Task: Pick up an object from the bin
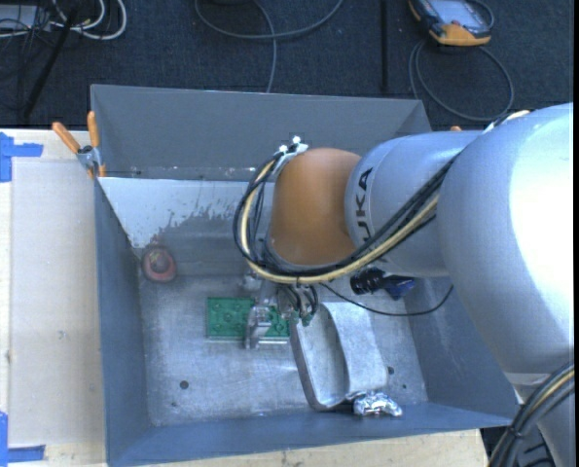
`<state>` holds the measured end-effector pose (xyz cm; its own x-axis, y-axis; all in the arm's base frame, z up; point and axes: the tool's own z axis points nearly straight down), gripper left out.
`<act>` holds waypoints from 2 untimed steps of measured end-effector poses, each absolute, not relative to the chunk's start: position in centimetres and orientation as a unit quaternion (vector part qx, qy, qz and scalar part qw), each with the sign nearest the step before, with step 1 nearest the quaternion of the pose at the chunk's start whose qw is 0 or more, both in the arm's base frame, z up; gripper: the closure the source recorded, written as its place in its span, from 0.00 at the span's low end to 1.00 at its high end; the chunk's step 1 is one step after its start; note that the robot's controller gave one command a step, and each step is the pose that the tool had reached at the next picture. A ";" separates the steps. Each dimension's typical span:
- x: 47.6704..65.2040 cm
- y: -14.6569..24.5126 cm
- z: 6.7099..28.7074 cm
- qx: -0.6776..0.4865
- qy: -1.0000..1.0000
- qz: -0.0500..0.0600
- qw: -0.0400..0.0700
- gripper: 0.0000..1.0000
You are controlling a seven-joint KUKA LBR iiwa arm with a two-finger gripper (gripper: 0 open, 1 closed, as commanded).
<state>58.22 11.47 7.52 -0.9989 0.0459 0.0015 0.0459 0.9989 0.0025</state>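
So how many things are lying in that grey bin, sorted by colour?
Green flat piece, at the claw: 1
Reddish-brown round thing: 1
Grey metal tray-like piece: 1
Shiny crumpled lump: 1
Total: 4

Colours in my setup, for anyone asking: my arm (484, 222) is pale silver-grey with black lettering. The wrist cover (313, 207) is a brownish orange, with black and yellow cables (242, 224) looped round it. The bin (192, 387) is plain grey, with whitish streaks on its back slope. In it are a flat green piece (226, 316), a dull reddish-brown round thing (159, 264), a silvery metal pan (352, 358) and a shiny crumpled silver scrap (378, 406).
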 end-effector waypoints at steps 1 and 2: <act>58.4 11.5 13.4 -0.024 -1.000 -0.001 -0.002 1.00; 58.4 11.4 15.4 -0.024 -1.000 -0.001 0.000 1.00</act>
